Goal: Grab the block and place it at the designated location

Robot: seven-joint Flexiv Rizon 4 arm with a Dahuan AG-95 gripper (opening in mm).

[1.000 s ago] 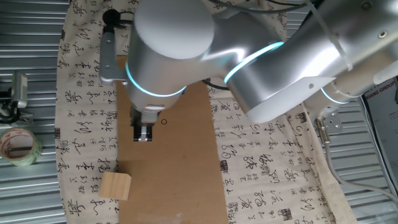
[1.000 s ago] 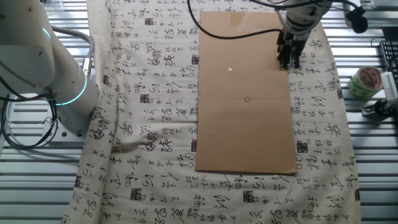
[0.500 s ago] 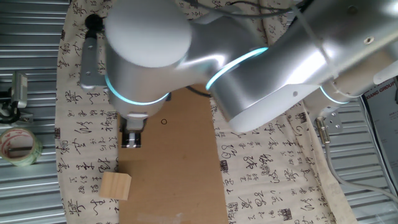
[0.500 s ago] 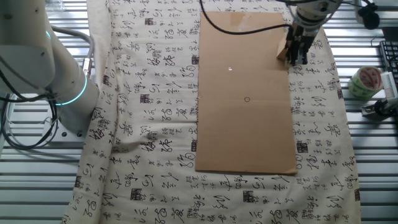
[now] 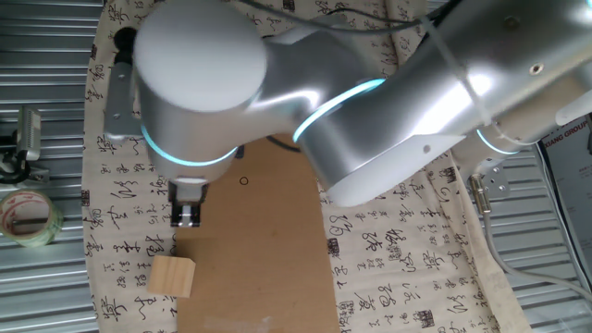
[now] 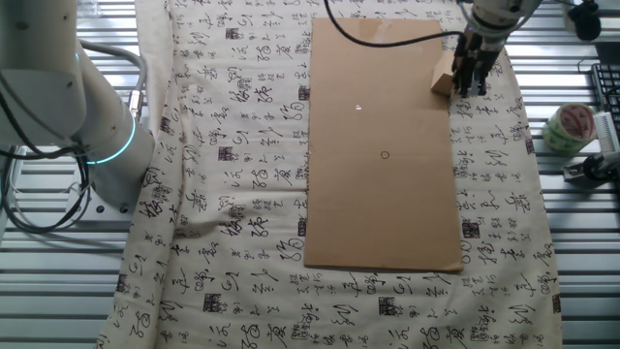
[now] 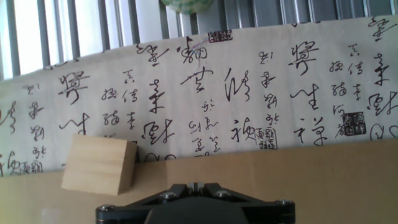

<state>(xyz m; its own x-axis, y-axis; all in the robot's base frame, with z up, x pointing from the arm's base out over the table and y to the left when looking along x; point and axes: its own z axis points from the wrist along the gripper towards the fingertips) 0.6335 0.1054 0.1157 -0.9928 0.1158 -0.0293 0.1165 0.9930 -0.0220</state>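
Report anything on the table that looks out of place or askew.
Little stands out. The block straddles the cardboard sheet's edge, partly on the printed cloth, turned slightly askew to that edge. The cloth is rumpled near the robot's base.

the table (image 6: pixel 58 291) is made of grey metal slats. a pale cloth (image 6: pixel 232 194) with black writing on it lies over the middle of the table. a flat brown cardboard sheet (image 6: pixel 383 194) lies on the cloth, and it is under the pincer (image 5: pixel 188 215). the small wooden block (image 5: pixel 173 276) sits at the edge of the cardboard, near the pincer tips. a tiny black ring (image 6: pixel 385 155) is drawn on the cardboard, well away from the pincer. a roll of clear tape (image 5: pixel 28 217) lies on the bare slats, off the cloth, to the side of the pincer.
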